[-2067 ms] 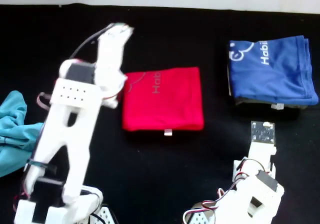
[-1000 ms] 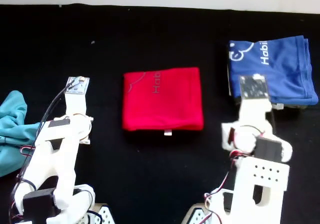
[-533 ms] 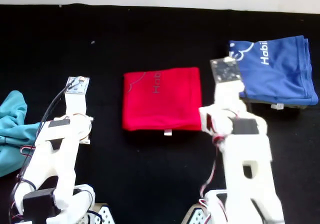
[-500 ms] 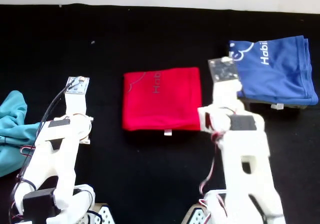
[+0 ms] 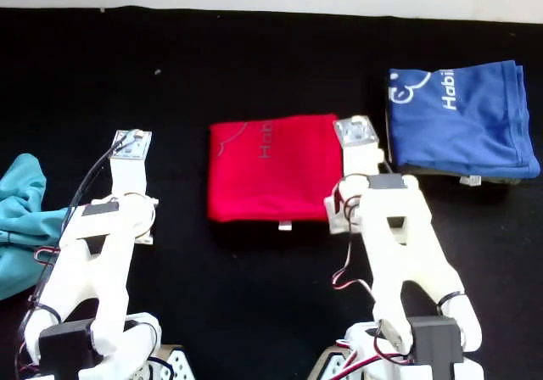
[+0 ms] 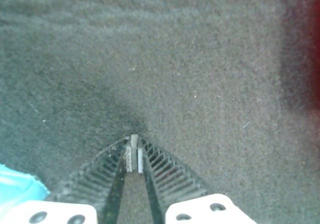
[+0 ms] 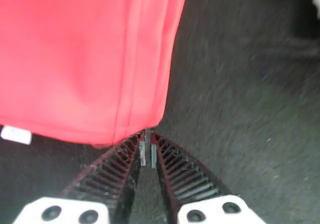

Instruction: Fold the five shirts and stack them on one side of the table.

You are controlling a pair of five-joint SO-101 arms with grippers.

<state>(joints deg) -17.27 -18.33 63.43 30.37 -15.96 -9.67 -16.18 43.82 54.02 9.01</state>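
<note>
We are swinging our right arm away from the blue shirt (image 5: 462,117) and over to the red shirt (image 5: 276,168). A second ago it was standing in front of the blue one, and now the right tool (image 7: 147,154) is hanging just off the red shirt's near right corner, its jaws pressed together on nothing. Our left arm is now staying still, having pulled back from the red shirt before that. The left tool (image 6: 133,156) is likewise closed and empty, pointing at bare tabletop (image 5: 254,66) between the red shirt and the teal shirt (image 5: 21,219).

The red shirt is lying folded into a neat square in the middle of the tabletop. The blue shirt is lying folded at the far right, on a dark layer that we are taking for another folded shirt, though we cannot tell. The teal shirt is lying crumpled at the left edge.

We are judging that the folding of the red shirt is done and that the right arm is lining up to move it onto the stack. The jaws will need opening first.
</note>
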